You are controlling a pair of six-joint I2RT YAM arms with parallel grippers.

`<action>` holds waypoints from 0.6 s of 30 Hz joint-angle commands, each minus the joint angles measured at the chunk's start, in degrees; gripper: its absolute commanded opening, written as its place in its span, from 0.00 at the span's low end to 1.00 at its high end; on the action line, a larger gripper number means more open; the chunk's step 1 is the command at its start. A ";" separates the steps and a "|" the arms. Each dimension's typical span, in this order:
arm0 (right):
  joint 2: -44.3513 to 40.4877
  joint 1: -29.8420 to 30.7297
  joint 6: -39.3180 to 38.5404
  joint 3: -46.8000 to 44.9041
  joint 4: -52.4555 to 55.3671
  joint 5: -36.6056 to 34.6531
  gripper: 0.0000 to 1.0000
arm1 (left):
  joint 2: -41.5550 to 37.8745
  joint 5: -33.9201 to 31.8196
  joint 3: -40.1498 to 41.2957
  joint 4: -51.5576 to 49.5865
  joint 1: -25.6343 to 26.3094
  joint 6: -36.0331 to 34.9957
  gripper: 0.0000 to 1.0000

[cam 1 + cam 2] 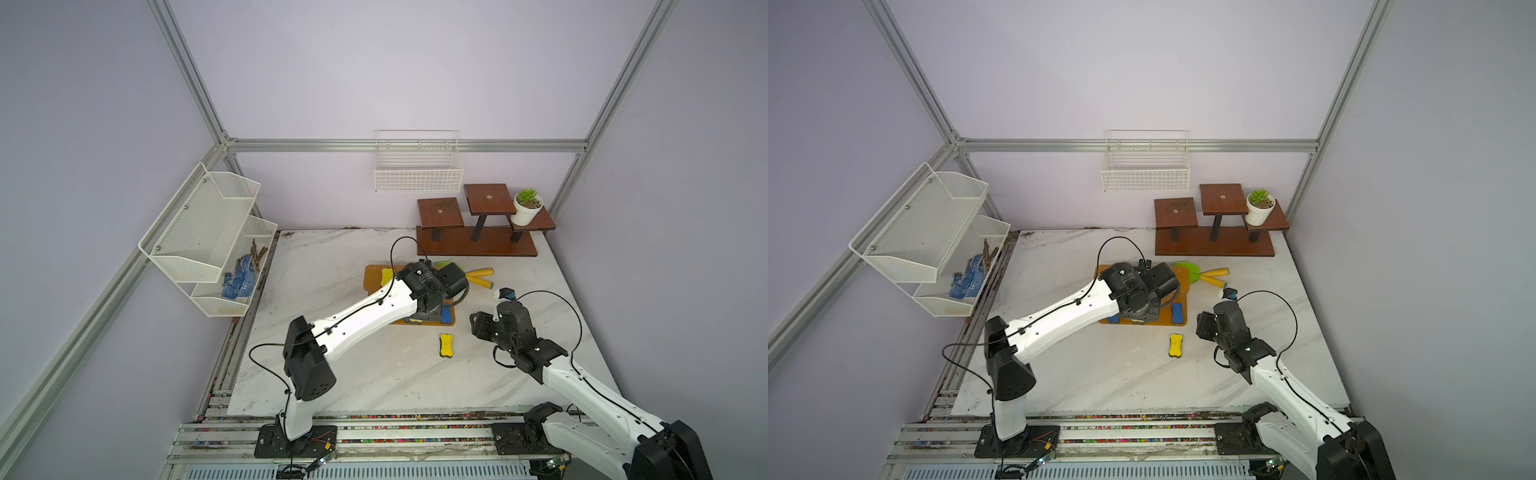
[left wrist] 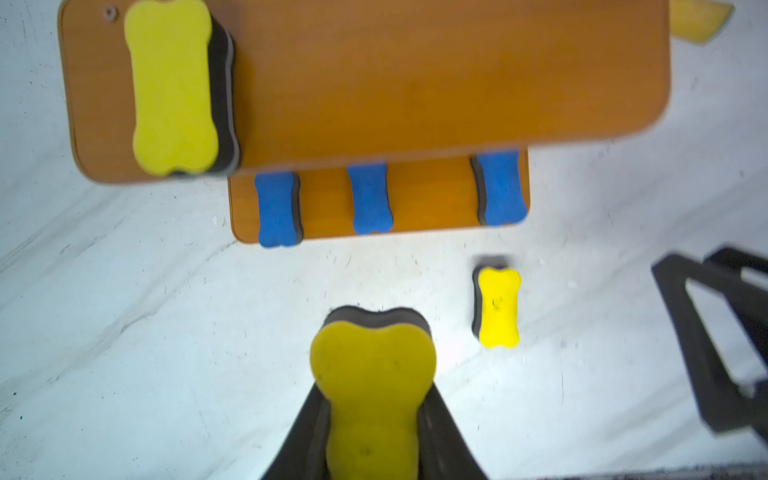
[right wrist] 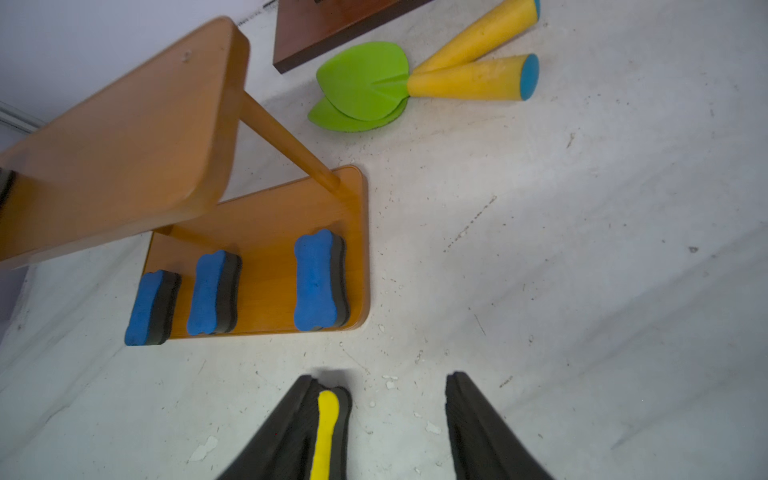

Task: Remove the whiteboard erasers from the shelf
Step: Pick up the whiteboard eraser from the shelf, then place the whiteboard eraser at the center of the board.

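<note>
The orange-brown shelf (image 2: 415,83) stands mid-table (image 1: 372,277). One yellow whiteboard eraser (image 2: 170,87) lies on its upper step. Three blue erasers (image 2: 276,210) (image 2: 370,199) (image 2: 500,189) sit in a row on the lower step (image 3: 266,270). My left gripper (image 2: 376,390) is shut on a yellow eraser (image 2: 372,365), held above the table in front of the shelf. Another yellow eraser (image 1: 446,345) lies on the table. It is a little way to the left of my right gripper (image 3: 381,378), which stands open with nothing between its fingers.
Two green tools with yellow handles (image 3: 365,83) lie on the table behind the shelf. A dark brown stand (image 1: 478,245) with a potted plant (image 1: 525,210) sits at the back wall. A white mesh rack (image 1: 208,232) hangs on the left and a wire basket (image 1: 417,174) on the back wall.
</note>
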State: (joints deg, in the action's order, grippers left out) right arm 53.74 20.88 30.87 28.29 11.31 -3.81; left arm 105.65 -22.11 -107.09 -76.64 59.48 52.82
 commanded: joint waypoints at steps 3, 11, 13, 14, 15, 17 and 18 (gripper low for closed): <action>-6.02 -0.22 -1.80 -2.03 0.95 1.54 0.54 | -5.62 0.12 14.48 10.85 2.35 6.86 0.00; -12.70 -0.23 -3.10 -3.23 2.18 1.78 0.55 | -2.30 0.99 24.52 24.80 3.62 5.78 0.00; -13.84 -0.23 -3.25 -3.50 2.22 1.88 0.56 | -1.14 0.11 25.64 27.71 3.62 4.91 0.00; -14.23 -0.19 -3.42 -3.64 2.21 1.88 0.56 | -0.74 -0.04 25.95 29.05 3.53 4.40 0.00; -14.67 -0.22 -3.45 -3.76 2.22 1.82 0.56 | -0.38 -0.07 26.46 30.71 3.47 3.74 0.00; -15.13 -0.22 -3.78 -3.95 1.97 1.75 0.57 | 0.31 0.41 27.52 33.72 3.07 2.64 0.00; -15.31 -0.22 -3.95 -4.03 1.81 1.68 0.57 | 0.71 0.76 28.17 35.04 2.64 2.28 0.00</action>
State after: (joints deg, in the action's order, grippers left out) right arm 39.20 20.88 28.16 25.15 12.82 -2.09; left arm 106.04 -20.99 -79.64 -48.97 62.67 57.14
